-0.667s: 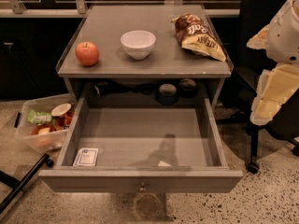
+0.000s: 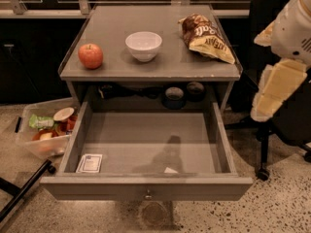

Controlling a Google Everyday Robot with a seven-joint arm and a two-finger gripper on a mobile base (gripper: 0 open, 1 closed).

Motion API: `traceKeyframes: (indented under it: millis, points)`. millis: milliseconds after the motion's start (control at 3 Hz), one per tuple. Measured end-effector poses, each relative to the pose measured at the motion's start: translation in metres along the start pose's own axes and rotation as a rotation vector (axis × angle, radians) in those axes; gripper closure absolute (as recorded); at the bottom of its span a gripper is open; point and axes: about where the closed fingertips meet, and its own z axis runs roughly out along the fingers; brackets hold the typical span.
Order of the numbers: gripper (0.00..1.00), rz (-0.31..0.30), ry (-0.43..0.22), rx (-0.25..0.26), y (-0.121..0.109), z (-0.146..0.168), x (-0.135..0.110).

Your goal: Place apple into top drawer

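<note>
The red-orange apple (image 2: 90, 56) sits on the left of the grey cabinet top (image 2: 112, 28), left of a white bowl (image 2: 144, 45). The top drawer (image 2: 146, 187) is pulled wide open below it, with its small metal knob on the front panel. It holds a small card (image 2: 89, 163) at the front left, a small white scrap (image 2: 170, 170) and dark items at the back. My gripper (image 2: 262, 111) hangs at the right edge of the view, on the white and cream arm. It is beside the drawer's right side, well away from the apple, and nothing shows in it.
A chip bag (image 2: 206, 37) lies on the right of the cabinet top. A clear plastic tub (image 2: 46, 130) of food pieces stands on the floor to the left of the drawer. A black office chair (image 2: 272, 125) is behind my arm at right. Dark items (image 2: 174, 95) sit in the back of the drawer.
My arm at the right has shifted slightly to the left. The apple, the bowl and the drawer have not moved.
</note>
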Motion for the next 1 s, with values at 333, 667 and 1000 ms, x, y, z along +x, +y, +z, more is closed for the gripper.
traceKeyframes:
  millis: [333,667,1000]
  points:
    - [0.00,0.077,-0.089,0.035,-0.032,0.010,-0.045]
    - [0.00,0.165,-0.197,0.075,-0.066,0.032,-0.116]
    - [0.00,0.242,-0.219,0.081,-0.069,0.030,-0.123]
